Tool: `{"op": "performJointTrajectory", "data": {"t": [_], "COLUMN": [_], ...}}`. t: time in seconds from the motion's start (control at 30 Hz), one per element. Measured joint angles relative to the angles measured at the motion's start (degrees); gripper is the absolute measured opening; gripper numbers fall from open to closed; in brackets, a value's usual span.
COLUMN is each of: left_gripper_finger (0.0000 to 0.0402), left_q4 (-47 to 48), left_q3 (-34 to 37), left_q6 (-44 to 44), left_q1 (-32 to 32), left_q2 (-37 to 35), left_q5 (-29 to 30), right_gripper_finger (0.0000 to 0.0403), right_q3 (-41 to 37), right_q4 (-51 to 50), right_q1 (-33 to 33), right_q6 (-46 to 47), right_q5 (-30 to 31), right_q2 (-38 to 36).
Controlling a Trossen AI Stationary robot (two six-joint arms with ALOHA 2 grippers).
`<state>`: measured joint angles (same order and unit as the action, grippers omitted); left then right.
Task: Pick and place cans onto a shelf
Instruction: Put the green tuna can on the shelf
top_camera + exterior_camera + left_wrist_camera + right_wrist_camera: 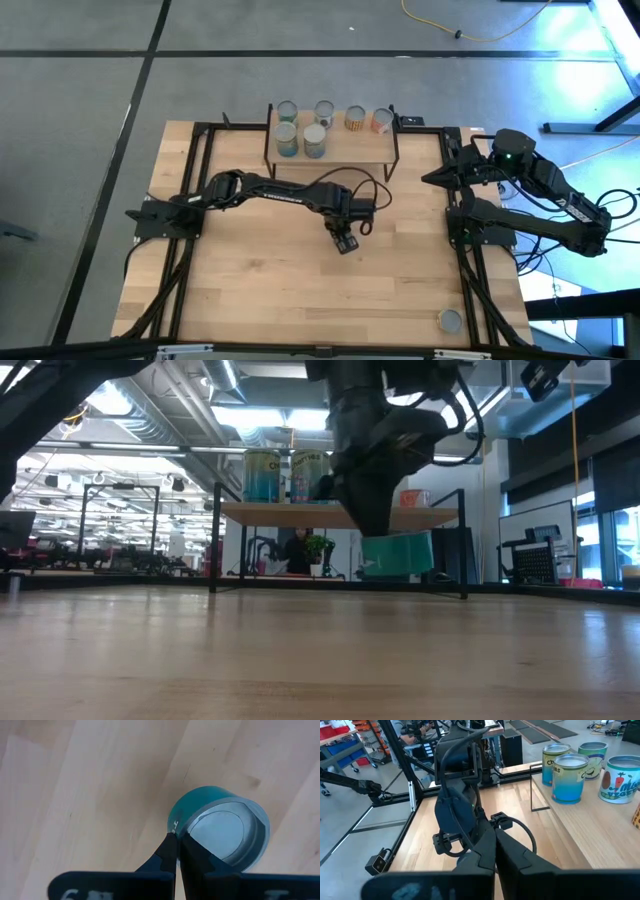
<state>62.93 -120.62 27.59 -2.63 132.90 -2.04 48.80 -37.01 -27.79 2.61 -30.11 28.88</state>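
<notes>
A teal can [397,553] is held clear of the table [260,280] between the closed jaws of the left gripper [345,240], presumably for carrying to the shelf [345,148]. The right gripper [495,865], parked aside, is closed, nothing between its jaws.

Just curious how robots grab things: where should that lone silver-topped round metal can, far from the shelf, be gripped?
Across its curved side wall, with the end effector coming straight down from above. The silver-topped round metal can stands upright, its flat top facing up, with nothing close beside it but the black frame rail on its right, so there is likely room to straddle it.
</notes>
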Motion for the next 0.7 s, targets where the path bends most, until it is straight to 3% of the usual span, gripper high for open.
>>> {"op": "performJointTrajectory", "data": {"t": [0.23, 0.5, 0.7], "left_gripper_finger": [0.0002, 0.0049, 0.0063], "left_q4": [-1.31, -5.69, -6.8], "left_q3": [2.52, 3.15, 3.04], "left_q6": [-0.12, 0.59, 0.41], "left_q1": [0.11, -0.07, 0.02], "left_q2": [0.02, 0.02, 0.02], "left_q5": [-1.11, -0.11, -0.26], "right_gripper_finger": [0.0009, 0.0009, 0.0009], "right_q3": [0.0, 0.0, 0.0], "right_q4": [0.02, 0.09, 0.11], "right_q1": [0.0, 0.0, 0.0], "right_q6": [-0.04, -0.06, -0.06], "right_q5": [0.0, -0.06, -0.07], "right_q2": [0.0, 0.0, 0.0]}}
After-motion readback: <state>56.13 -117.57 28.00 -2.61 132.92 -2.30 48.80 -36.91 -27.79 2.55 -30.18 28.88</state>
